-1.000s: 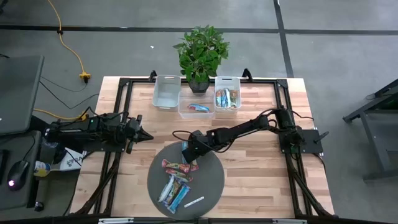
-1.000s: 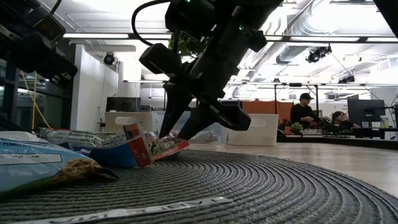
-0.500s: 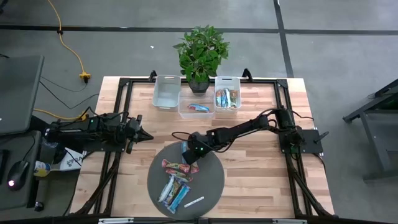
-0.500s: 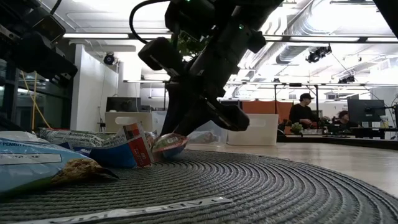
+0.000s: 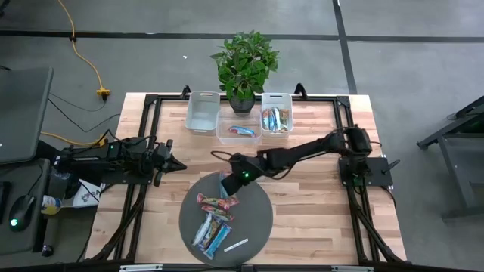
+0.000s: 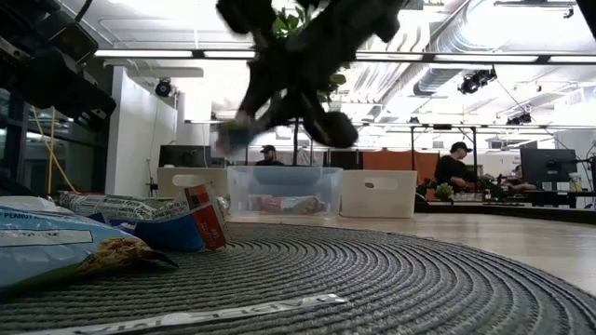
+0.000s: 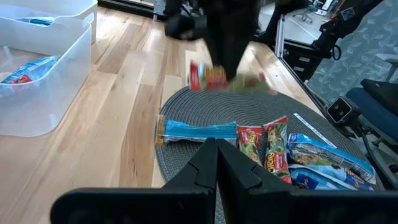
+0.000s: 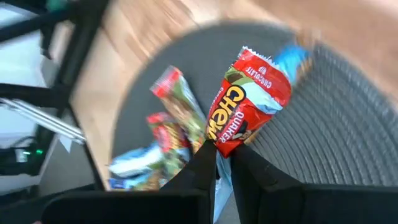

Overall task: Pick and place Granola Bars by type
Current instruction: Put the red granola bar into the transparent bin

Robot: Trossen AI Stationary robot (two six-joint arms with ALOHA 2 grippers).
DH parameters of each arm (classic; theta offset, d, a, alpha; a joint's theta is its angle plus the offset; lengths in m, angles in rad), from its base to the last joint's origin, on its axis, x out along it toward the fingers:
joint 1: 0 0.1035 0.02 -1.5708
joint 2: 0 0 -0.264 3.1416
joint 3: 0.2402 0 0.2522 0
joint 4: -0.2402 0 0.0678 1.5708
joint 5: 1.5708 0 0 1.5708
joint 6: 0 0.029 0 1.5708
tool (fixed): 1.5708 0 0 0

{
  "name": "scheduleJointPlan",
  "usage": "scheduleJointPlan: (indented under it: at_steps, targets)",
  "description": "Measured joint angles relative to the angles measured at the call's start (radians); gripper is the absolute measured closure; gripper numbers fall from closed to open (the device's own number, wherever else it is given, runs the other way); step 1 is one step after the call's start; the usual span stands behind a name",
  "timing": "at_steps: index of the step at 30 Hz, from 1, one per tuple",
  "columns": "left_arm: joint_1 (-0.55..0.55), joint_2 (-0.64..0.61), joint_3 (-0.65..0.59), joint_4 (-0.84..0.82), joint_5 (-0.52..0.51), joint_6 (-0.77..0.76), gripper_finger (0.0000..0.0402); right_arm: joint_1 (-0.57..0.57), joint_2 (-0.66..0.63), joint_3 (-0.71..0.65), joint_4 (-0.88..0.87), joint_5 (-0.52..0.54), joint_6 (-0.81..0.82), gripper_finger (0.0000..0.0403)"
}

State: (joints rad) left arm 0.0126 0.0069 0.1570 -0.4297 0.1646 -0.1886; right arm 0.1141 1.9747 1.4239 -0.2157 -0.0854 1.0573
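My right gripper hangs over the far edge of the round grey mat, shut on a red granola bar that also shows in the left wrist view. Several more granola bars lie flat on the mat: red ones, light blue ones and one light blue bar at the mat's far edge. My left gripper is shut and holds nothing. It waits at the table's left side. My right gripper pinches near the middle of the red bar's wrapper between its two fingers. The fingers slant downward from the table's right side. The bar sticks out beyond the fingertips and is lifted clear of the mat.
Three bins stand at the table's far edge: a white one, a clear one with a bar in it, and a white one with several bars. A potted plant stands behind them. A white strip label lies on the mat.
My right gripper has shut on the red bar at the mat's far edge and has risen with it. The bar lay on the mat before and is now lifted clear.
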Motion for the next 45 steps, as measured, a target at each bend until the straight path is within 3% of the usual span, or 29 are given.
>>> scheduleJointPlan:
  at_steps: [6,14,23,27,34,45]
  targets:
    - [0.0,0.0,0.0,0.0,0.0,0.0,0.0401,-0.023,-0.105,0.0,0.0,0.046,-0.155,0.0379]
    - [0.0,0.0,0.0,0.001,0.0,0.0,0.0401,-0.097,-0.195,0.002,-0.08,0.025,-0.573,0.038]
    - [0.0,0.0,0.0,0.0,0.0,0.0,0.0401,-0.17,-0.196,0.002,-0.184,0.01,-1.034,0.038]
    - [0.0,0.0,0.0,0.0,0.0,0.0,0.0401,-0.181,-0.195,0.002,-0.19,0.106,-1.264,0.038]
    - [0.0,0.0,0.0,0.0,0.0,0.0,0.0401,-0.191,-0.189,0.002,-0.167,0.398,-1.658,0.038]
    - [0.0,0.0,0.0,0.0,0.001,0.0,0.0401,-0.316,-0.075,0.002,-0.103,0.344,-1.74,0.038]
